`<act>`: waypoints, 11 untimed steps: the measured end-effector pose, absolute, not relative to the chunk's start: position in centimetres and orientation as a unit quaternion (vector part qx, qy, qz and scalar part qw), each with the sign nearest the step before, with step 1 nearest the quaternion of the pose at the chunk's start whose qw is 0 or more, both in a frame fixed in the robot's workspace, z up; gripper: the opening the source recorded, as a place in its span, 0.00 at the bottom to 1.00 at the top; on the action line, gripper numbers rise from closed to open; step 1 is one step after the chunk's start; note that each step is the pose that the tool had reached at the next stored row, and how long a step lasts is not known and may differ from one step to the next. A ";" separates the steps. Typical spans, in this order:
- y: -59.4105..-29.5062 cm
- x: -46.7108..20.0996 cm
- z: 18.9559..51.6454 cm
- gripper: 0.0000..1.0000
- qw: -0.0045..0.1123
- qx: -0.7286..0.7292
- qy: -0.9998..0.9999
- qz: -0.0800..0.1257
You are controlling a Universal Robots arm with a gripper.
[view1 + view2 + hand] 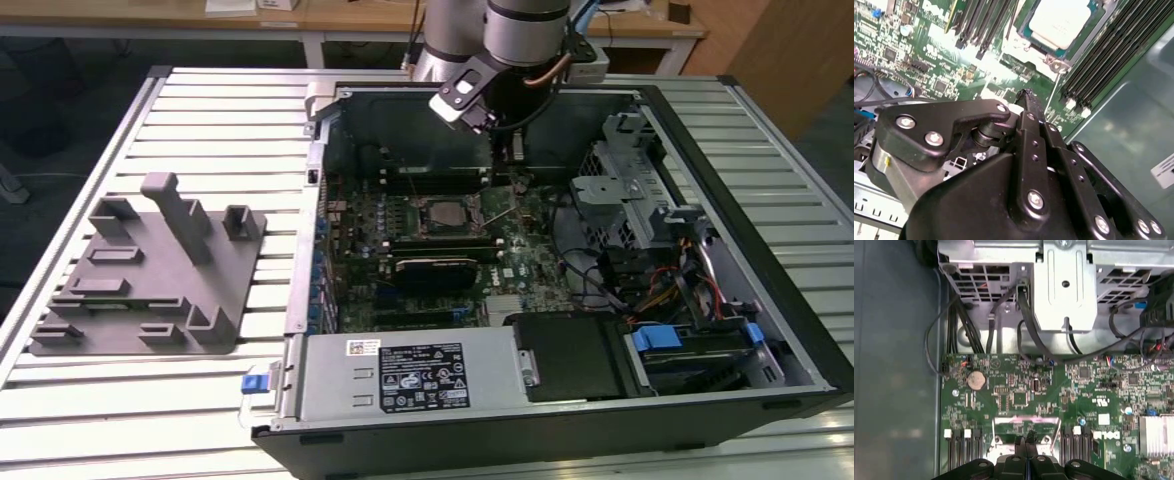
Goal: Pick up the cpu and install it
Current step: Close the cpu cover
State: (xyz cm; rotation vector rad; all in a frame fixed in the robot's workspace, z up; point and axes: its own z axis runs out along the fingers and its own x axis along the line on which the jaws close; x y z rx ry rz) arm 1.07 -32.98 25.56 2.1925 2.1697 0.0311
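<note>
Both wrist views show you the gripper [1026,439] clenched on nothing above the motherboard [1019,390]. Your cpu [1059,22], a pale silvery square, lies in the socket [1025,31] just beyond it in the second wrist view; the exterior view adds the grey fixture [147,270] on the counter [134,400].

The cpu [1059,22] sits on the motherboard [919,50] inside the case [561,440], a fixture [147,270] lying to the exterior view's left.
</note>
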 end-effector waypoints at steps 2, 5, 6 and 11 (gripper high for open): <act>-33.0 1.4 25.6 0.11 0.028 0.710 0.703 0.010; -32.9 1.9 25.6 0.11 0.028 0.711 0.703 0.010; -32.9 2.0 25.6 0.11 0.028 0.711 0.703 0.010; -32.9 2.8 25.6 0.11 0.028 0.711 0.703 0.010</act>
